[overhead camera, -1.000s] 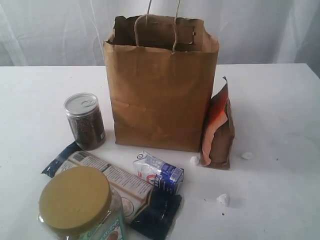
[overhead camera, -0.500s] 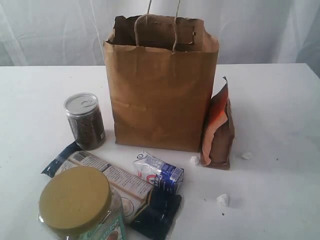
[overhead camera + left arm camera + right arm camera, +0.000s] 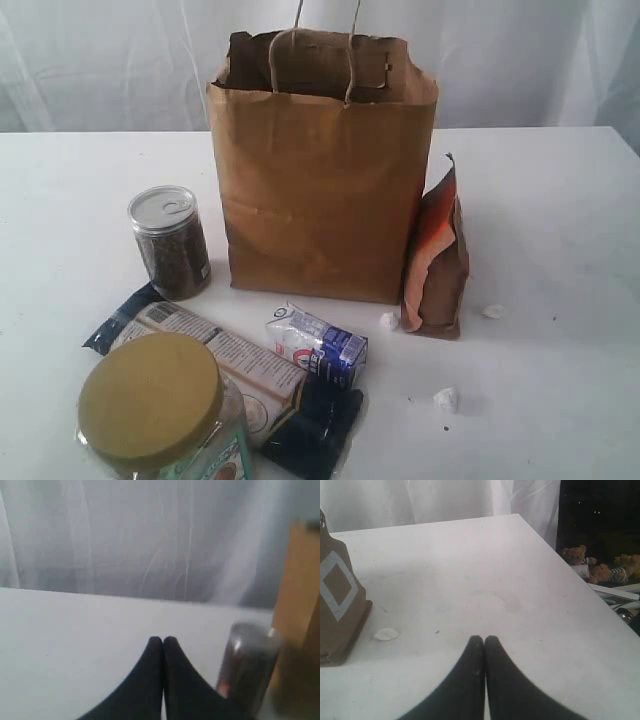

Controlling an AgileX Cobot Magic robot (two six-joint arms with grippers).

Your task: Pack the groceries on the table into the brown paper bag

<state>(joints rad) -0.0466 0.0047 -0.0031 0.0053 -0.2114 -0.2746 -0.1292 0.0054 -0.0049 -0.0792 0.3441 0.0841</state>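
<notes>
The brown paper bag (image 3: 322, 170) stands upright and open-topped at the middle of the white table (image 3: 540, 200). Left of it stands the clear can of dark grains (image 3: 170, 243), blurred in the left wrist view (image 3: 247, 667). In front lie the long dark-blue packet (image 3: 235, 375), the small white-blue carton (image 3: 318, 345) and the big olive-lidded jar (image 3: 160, 408). The orange-brown pouch (image 3: 437, 262) leans against the bag's right side, its edge also in the right wrist view (image 3: 337, 597). My left gripper (image 3: 162, 640) and right gripper (image 3: 484, 639) are shut and empty, over bare table. Neither arm shows in the exterior view.
Small white crumbs (image 3: 446, 400) lie on the table right of the carton, one also near the pouch (image 3: 386, 634). The table's edge (image 3: 570, 587) runs close on the right, with soft toys (image 3: 580, 560) beyond it. White curtains (image 3: 120, 60) hang behind.
</notes>
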